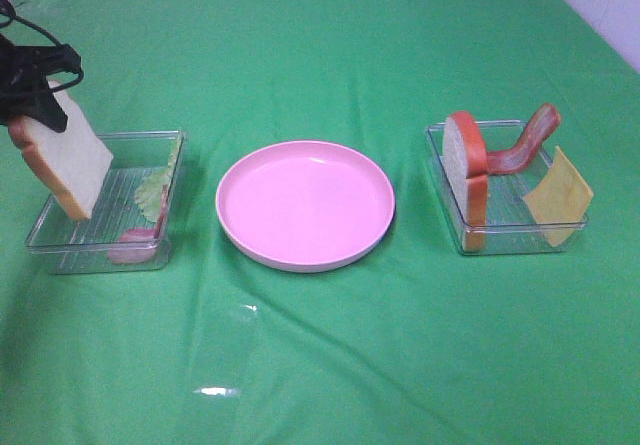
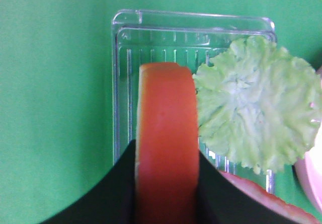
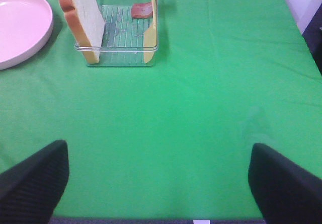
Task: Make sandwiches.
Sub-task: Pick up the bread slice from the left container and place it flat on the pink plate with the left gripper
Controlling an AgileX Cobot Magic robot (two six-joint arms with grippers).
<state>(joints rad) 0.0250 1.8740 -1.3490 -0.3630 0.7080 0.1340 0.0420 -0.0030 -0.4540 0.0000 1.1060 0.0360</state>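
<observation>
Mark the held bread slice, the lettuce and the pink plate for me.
held bread slice point(image 1: 72, 160), exterior high view, on its white face.
lettuce point(image 2: 251, 103), left wrist view, leaf centre.
pink plate point(image 1: 305, 205), exterior high view, bare middle.

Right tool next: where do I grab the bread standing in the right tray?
Grip the bread slice by its rounded top crust, coming straight down, jaws across its flat faces. It stands on edge in the tray, top above the rim.

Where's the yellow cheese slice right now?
In the exterior high view the cheese slice leans on the right wall of the right-hand tray, beside the bacon strip.
</observation>
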